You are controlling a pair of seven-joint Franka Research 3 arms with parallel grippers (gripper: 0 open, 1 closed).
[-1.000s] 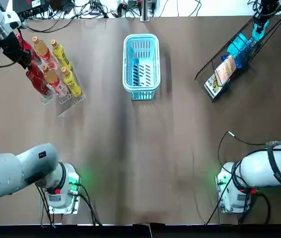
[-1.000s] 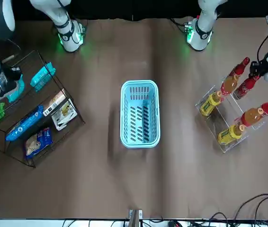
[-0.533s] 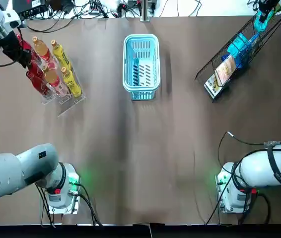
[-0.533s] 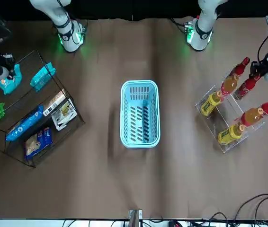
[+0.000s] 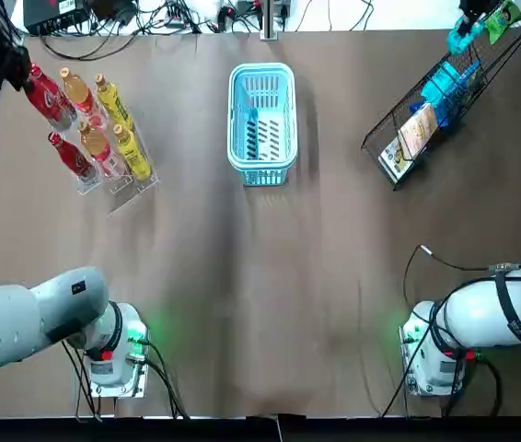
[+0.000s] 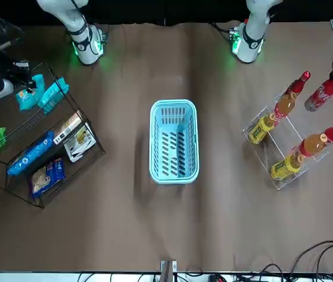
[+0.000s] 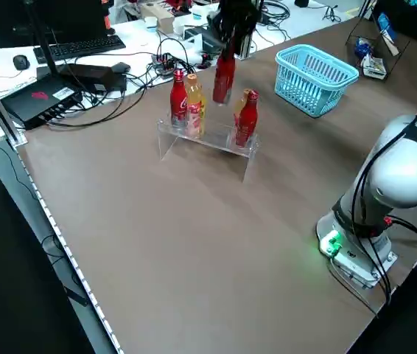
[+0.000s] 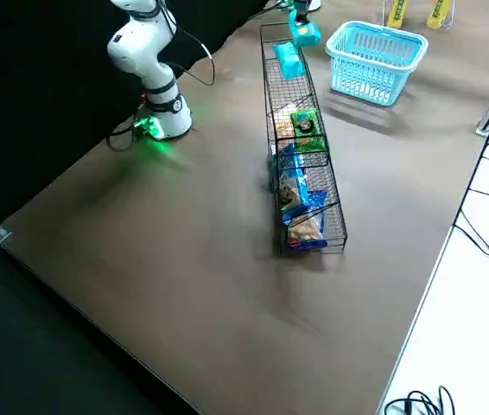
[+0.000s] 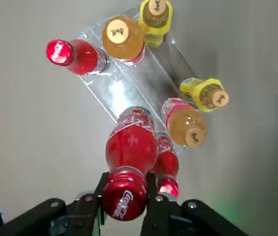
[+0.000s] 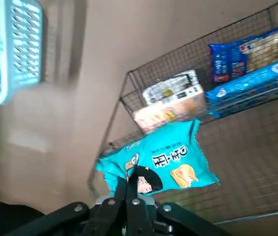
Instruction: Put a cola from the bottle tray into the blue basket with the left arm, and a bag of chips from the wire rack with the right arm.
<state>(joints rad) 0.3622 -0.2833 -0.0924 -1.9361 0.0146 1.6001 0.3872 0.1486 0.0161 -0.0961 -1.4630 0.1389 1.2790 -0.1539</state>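
Brown table [image 5: 242, 276] carries the blue basket [image 5: 261, 124] at its far middle. Left gripper [image 9: 123, 199] pinches the cola [image 9: 131, 147] by its neck, clear above the bottle tray [image 5: 132, 189]. Right gripper [image 10: 131, 189] pinches a teal bag of chips [image 10: 171, 164] over the wire rack [image 5: 382, 124].

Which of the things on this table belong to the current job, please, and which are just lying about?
Job: cola in the left gripper near the bottle tray; cyan chips bag in the right gripper at the wire rack; blue basket.
Lying about: other bottles; other snack packs; cables.
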